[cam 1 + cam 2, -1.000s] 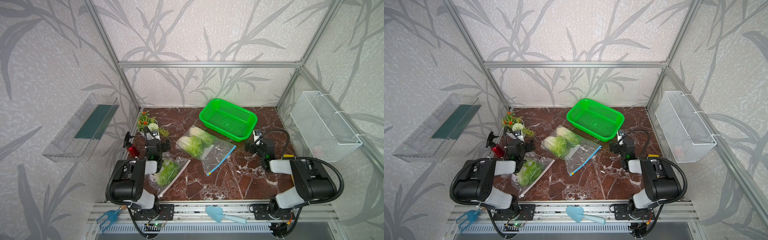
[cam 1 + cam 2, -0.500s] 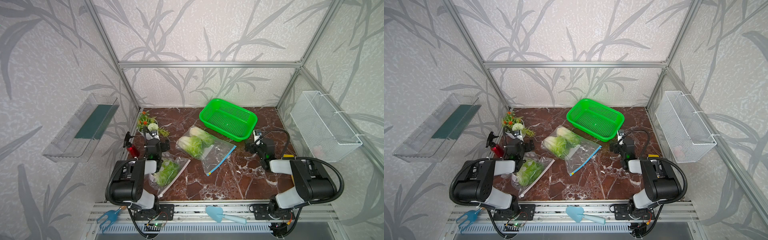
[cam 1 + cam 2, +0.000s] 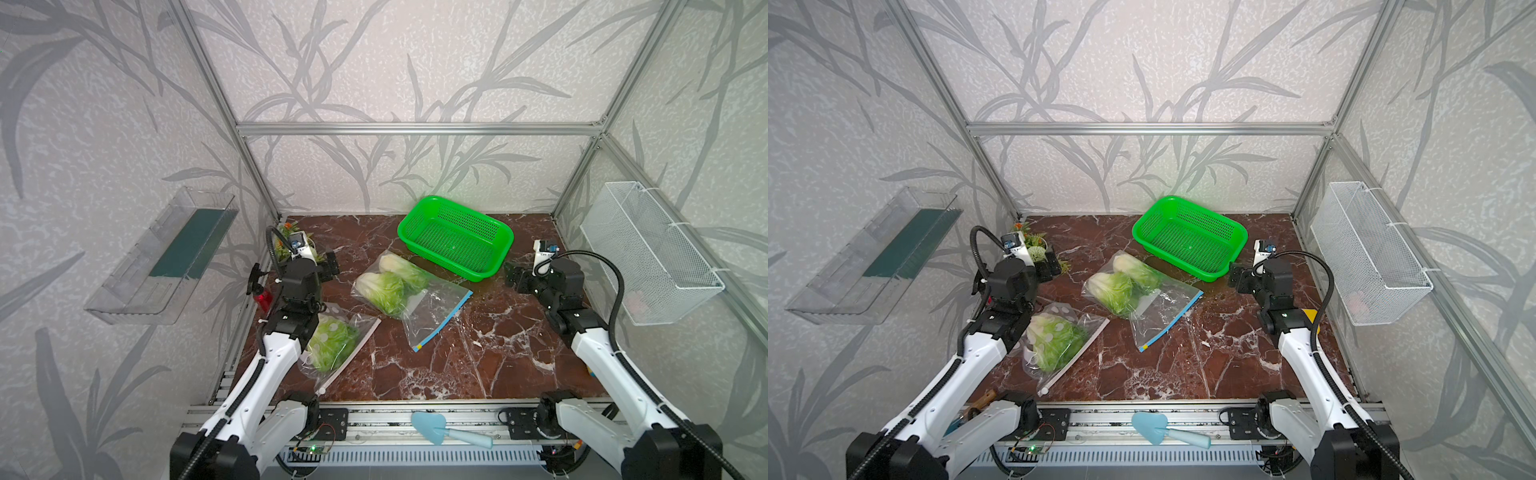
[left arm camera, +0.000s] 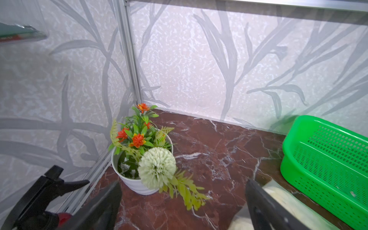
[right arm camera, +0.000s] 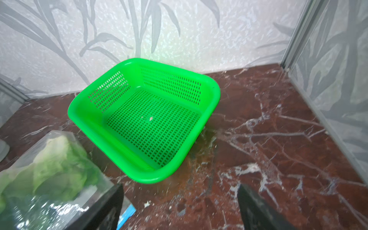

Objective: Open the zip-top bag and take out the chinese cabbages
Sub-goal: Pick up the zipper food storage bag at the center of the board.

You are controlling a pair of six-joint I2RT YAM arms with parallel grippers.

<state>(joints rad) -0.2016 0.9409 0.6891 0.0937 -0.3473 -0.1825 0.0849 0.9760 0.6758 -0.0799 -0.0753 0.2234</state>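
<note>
A clear zip-top bag (image 3: pixel 434 305) (image 3: pixel 1165 309) with a blue zip edge lies mid-table, holding two chinese cabbages (image 3: pixel 384 291) (image 3: pixel 1138 270). Another clear bag with a white closure lies front left, holding one cabbage (image 3: pixel 332 343) (image 3: pixel 1054 340) beside my left forearm. My left gripper (image 3: pixel 330 268) (image 4: pixel 183 185) is open above the table next to the flower pot, left of the middle bag. My right gripper (image 3: pixel 513 276) (image 5: pixel 180 186) is open over bare marble at the green basket's near corner. The middle bag's blue edge (image 5: pixel 126 214) shows by one of its fingers.
A green mesh basket (image 3: pixel 446 257) (image 5: pixel 215 95) stands at the back. White-potted flowers (image 4: pixel 143 151) stand in the back left corner, and a red spray bottle (image 3: pixel 262 297) stands by the left wall. A wire basket (image 3: pixel 648 249) and a clear shelf (image 3: pixel 166 257) hang on the side walls. A blue trowel (image 3: pixel 432 428) lies on the front rail.
Both arms have unfolded from their tucked pose, elbows swinging out toward the front rail. The grippers have risen well above their earlier spots. The bags have not moved.
</note>
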